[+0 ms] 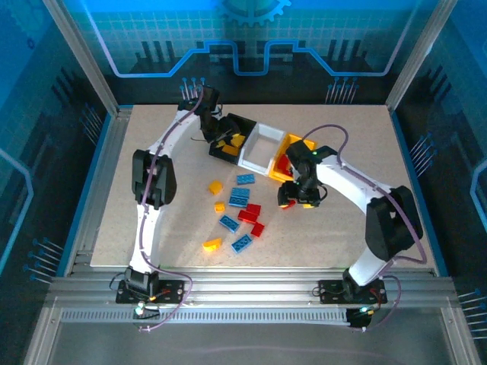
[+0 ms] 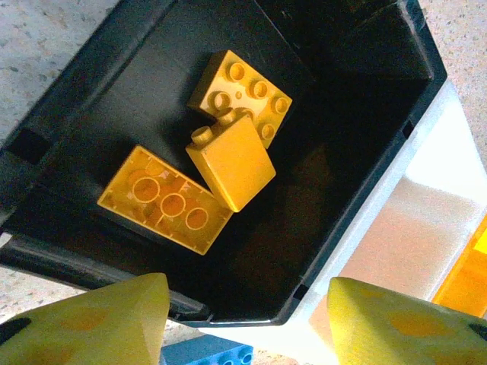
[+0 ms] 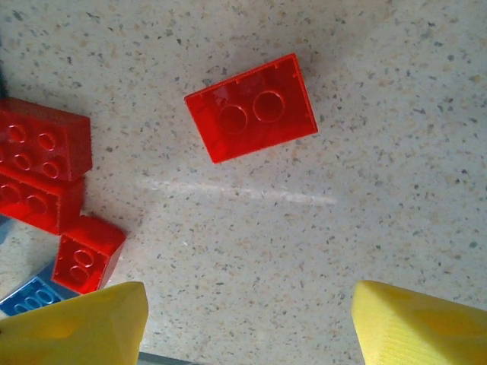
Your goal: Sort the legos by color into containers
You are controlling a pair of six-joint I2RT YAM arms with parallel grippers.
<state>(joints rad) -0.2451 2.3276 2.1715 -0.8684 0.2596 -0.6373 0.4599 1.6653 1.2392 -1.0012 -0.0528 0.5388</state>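
Yellow legos [image 2: 232,160] in black bin [image 2: 327,114]; left fingers [image 2: 99,319] apart, empty; right fingers [image 3: 76,327] apart, empty, over red lego [image 3: 253,108].

Three yellow legos [image 2: 230,161] loose inside the black bin [image 2: 342,144]

My left hand [image 1: 217,135] reaches far forward, fingers [image 2: 91,319] parted and empty; my right hand [image 1: 297,195] points down, arm bent, fingers [image 3: 426,327] spread too.

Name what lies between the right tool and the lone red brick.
Bare tabletop separates right tool from red brick, per right wrist view.
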